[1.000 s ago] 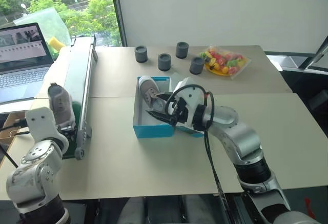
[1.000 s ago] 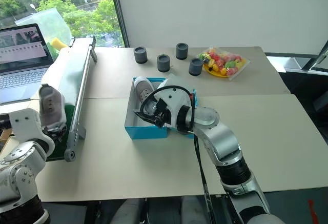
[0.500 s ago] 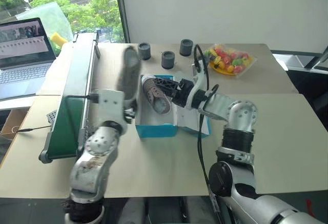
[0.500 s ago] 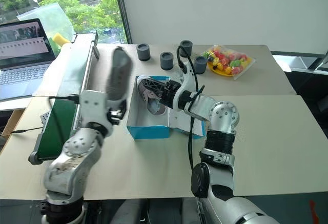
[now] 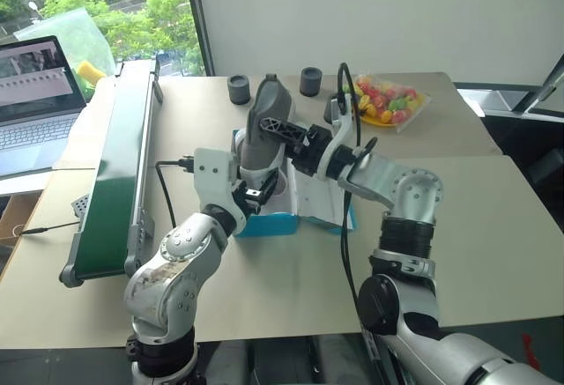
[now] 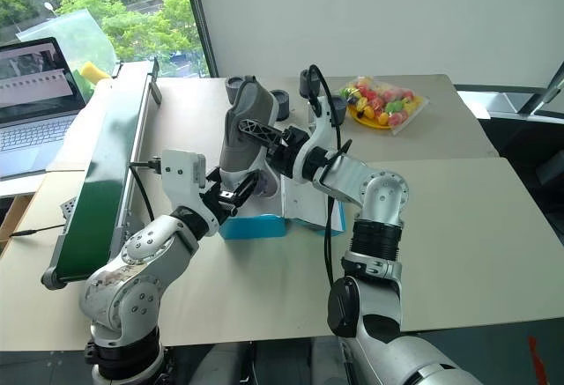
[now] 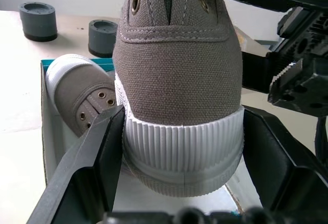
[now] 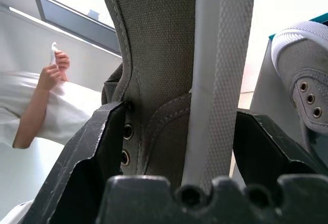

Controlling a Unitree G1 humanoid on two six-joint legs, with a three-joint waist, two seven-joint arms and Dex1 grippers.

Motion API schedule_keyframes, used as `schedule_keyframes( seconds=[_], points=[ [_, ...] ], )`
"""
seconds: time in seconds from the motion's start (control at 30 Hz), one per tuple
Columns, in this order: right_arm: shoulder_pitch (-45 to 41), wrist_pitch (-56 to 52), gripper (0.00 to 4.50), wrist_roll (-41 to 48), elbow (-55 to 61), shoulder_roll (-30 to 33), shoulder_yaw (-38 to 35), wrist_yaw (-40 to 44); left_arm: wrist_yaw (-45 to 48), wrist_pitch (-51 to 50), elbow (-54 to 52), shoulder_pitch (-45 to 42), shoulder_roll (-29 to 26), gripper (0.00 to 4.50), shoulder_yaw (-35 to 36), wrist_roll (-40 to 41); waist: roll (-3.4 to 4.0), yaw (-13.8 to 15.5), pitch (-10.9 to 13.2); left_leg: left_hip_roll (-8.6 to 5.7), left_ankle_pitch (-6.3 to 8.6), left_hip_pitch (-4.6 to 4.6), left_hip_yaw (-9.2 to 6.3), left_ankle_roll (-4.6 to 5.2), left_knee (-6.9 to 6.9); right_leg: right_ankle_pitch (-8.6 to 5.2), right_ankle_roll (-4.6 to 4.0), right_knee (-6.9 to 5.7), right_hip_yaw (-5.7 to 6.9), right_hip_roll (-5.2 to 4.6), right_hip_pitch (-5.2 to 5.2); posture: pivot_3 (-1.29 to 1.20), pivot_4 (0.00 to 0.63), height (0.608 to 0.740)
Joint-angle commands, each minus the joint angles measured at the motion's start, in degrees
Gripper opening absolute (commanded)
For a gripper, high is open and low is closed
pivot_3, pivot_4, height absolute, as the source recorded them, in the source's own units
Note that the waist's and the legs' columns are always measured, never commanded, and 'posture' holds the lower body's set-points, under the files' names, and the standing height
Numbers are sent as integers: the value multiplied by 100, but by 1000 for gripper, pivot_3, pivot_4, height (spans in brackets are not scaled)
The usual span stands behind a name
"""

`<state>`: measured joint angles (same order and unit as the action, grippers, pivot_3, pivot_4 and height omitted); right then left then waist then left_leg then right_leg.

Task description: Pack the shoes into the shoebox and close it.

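- A laptop (image 5: 31, 94) sits open at the far left, beside a long green conveyor (image 5: 119, 165) that runs along the left part of the table (image 5: 493, 226).
- The left gripper (image 5: 249, 193) is clamped on the ribbed white toe cap of a grey shoe (image 5: 264, 129); in the left wrist view its two black fingers (image 7: 100, 152) press on either side of the sole.
- That shoe stands nearly upright, toe down and heel up, in the air over the left end of the blue shoebox (image 5: 273, 222).
- A second shoe (image 7: 82, 93) lies inside the box against its white wall, with its white toe toward the far end.
- The right gripper (image 5: 284, 134) reaches in from the right and sits around the upper part of the raised shoe; in the right wrist view its fingers (image 8: 97, 147) stand fairly wide on either side of the shoe, one by the eyelets and opening, the other by the white sole.
- The box lid hangs open on the right side, under the right arm.
- Behind the box stand small dark cylinders (image 5: 239, 89), and further right a bag of bright sweets (image 5: 388, 103).
- A person's arm (image 8: 38, 101) in a white sleeve shows in the right wrist view.
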<state>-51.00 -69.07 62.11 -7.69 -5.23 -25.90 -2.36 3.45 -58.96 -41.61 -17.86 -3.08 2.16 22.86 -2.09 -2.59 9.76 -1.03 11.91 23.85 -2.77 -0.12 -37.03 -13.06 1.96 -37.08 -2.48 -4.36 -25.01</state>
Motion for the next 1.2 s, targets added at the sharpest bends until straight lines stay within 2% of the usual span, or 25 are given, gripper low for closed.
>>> schedule_keyframes(
  seconds=[0.03, 0.2, 0.23, 0.5, 0.6, 0.67, 0.73, 0.97, 1.07, 1.2],
  points=[
    [-275, 172, 2383, 355, 214, -390, 170, -103, 116, 9, -190, -152, -28, 3033, -66, 202, 0, 0, 0, 0, 0, 0, 0, 0, 0, 0, 0, 0, 0, 0, 0, 0, 150, 740],
    [-267, 162, 733, 464, 307, -331, 303, -189, 113, 28, -143, -142, -110, 3033, -113, 159, 0, 1, 0, 0, 0, 0, 0, 0, 0, 0, 0, 0, 0, 0, 0, 0, 150, 740],
    [-284, 155, 564, 473, 304, -313, 318, -208, 114, 28, -131, -126, -113, 3033, -113, 163, 0, 1, 0, 0, 0, 0, 0, 0, 0, 0, 0, 0, 0, 0, 0, 0, 150, 740],
    [-571, 514, 564, 698, -19, -255, 37, -572, 186, -23, -190, 184, -311, 3033, -151, 165, 0, -10, 0, 0, 0, -1, 0, 0, 0, 0, 0, 0, 0, 0, 0, 0, 150, 740],
    [-731, 743, 564, 785, -287, -168, -123, -736, 172, 263, -269, 386, -517, 3033, -156, -27, 1, -10, 0, 2, 0, -3, 0, 0, 0, 0, -1, 0, -2, 3, -1, 0, 150, 740],
    [-775, 803, 539, 841, -391, -101, -135, -774, 111, 396, -245, 417, -536, 3912, -122, -75, 0, 6, 0, 2, 0, -3, 1, 0, 0, 0, -1, 0, -3, 2, -1, 0, 150, 740],
    [-790, 842, 539, 907, -451, -76, -137, -820, 125, 490, -195, 392, -635, 4444, -176, -131, 1, 20, 1, 0, 0, -2, 1, 0, 0, 0, 0, 0, -2, 0, 0, 0, 150, 740],
    [-769, 1021, 539, 1030, -571, -19, -135, -979, 273, 506, -331, 403, -717, 4444, -157, 44, 1, 17, 0, 1, 0, -1, 0, 0, 0, 0, 0, 0, 3, 1, 3, 0, 150, 740],
    [-739, 954, 539, 758, -592, 217, 52, -981, 730, 462, -763, 791, -1289, 4444, 112, 237, 2, -35, 0, 2, 0, -2, 1, 0, 1, 0, 0, 0, 1, 3, 2, 0, 150, 740],
    [-867, 107, 539, 365, -775, 881, 558, -1064, 1912, 452, -1124, 1466, -2592, 4444, 1403, 920, 7, -47, 2, 5, 0, -1, 2, 0, 8, -1, -2, -3, 0, 5, -3, 0, 150, 740]
  ],
)
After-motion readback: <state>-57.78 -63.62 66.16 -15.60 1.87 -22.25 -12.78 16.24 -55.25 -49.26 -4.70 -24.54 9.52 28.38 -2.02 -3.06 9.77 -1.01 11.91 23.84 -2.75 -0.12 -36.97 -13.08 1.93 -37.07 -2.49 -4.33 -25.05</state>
